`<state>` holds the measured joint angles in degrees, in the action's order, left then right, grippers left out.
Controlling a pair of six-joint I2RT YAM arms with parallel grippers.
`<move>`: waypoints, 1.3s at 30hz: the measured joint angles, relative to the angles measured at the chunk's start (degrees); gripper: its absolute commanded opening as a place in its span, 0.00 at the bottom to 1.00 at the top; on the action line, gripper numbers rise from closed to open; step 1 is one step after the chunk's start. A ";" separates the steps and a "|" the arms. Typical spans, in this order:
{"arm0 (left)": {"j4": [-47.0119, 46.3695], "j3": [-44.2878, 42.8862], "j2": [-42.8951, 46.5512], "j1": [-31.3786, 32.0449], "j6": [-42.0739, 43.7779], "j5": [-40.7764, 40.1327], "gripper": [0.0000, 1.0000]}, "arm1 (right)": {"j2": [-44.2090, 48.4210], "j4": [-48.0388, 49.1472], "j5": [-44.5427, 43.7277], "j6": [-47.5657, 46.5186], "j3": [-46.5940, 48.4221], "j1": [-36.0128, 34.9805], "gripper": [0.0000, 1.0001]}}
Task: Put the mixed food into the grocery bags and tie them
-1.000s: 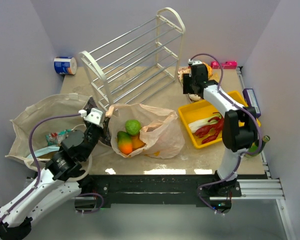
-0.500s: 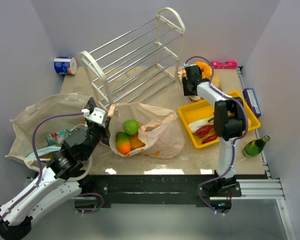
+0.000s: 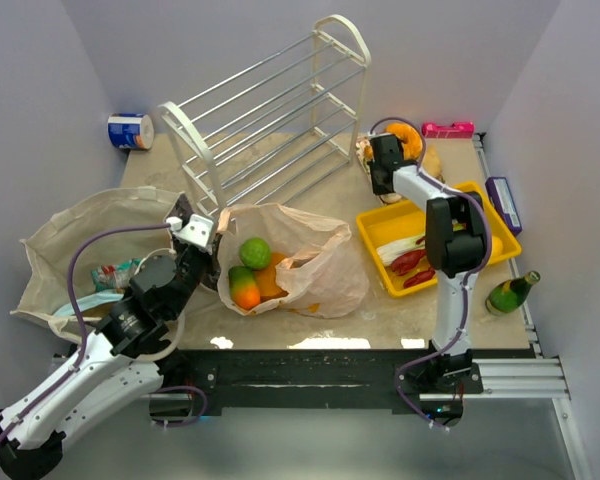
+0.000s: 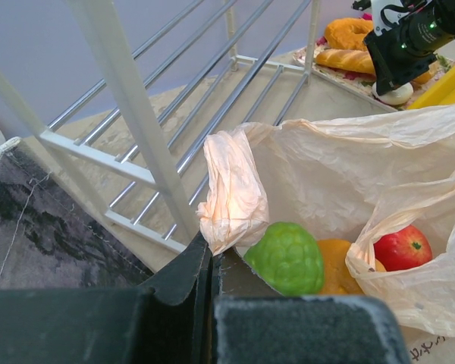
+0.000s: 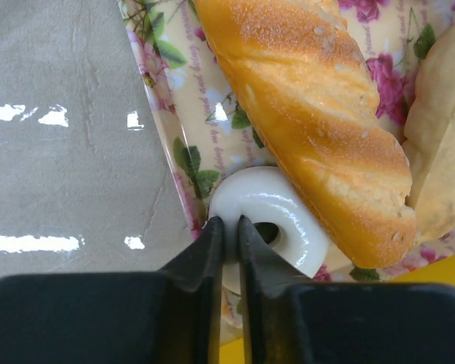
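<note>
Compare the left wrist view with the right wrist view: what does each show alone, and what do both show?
Only the left wrist: the left gripper pinching the plastic bag by its handle, a green fruit and an apple inside it, and the rack behind. Only the right wrist: the right gripper closed on the donut at its rim. Both: the bread loaf, the donut and the plate under them.

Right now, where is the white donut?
In the right wrist view the white donut lies on the floral plate against the bread loaf, beyond the yellow tray at far right; the right gripper pinches its rim.
</note>
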<state>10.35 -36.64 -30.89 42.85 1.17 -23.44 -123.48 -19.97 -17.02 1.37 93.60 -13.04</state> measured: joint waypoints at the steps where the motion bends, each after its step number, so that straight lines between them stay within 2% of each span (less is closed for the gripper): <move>1: 0.00 0.00 0.00 0.00 0.00 -0.04 0.00 | 0.00 0.04 0.07 -0.35 0.00 0.07 0.00; 9: 0.00 0.00 0.13 0.00 0.02 -0.68 0.00 | 2.62 -0.24 3.08 -0.22 -1.70 0.59 0.00; 13: 0.02 0.00 0.63 0.00 0.02 -0.81 0.00 | 10.86 -2.08 7.72 0.79 -4.07 0.74 0.00; 19: 0.04 0.00 1.31 0.00 0.00 -0.79 0.00 | 30.01 -1.18 15.26 4.28 -6.84 -1.62 0.00; 21: 0.04 0.00 1.68 0.00 0.00 -0.79 0.00 | 36.37 0.11 15.76 5.27 -7.82 -6.27 0.00; 23: 0.04 0.00 2.05 0.00 0.00 -0.76 0.00 | 41.59 2.23 16.85 6.32 -9.14 -13.86 0.00; 28: 0.02 0.00 2.25 0.00 0.00 -0.76 0.00 | 48.17 7.50 22.99 10.75 -13.73 -32.39 0.00; 34: 0.02 0.00 2.25 0.00 -0.02 -0.76 0.00 | 45.53 11.89 25.88 16.98 -18.95 -43.25 0.00; 39: 0.04 0.00 2.25 -0.02 -0.02 -0.76 0.00 | 38.95 12.76 26.47 20.76 -21.31 -47.89 0.00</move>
<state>10.39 -36.64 -28.64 42.83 1.15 -24.21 -84.53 -7.20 9.45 22.13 72.29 -60.93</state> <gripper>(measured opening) 0.020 0.026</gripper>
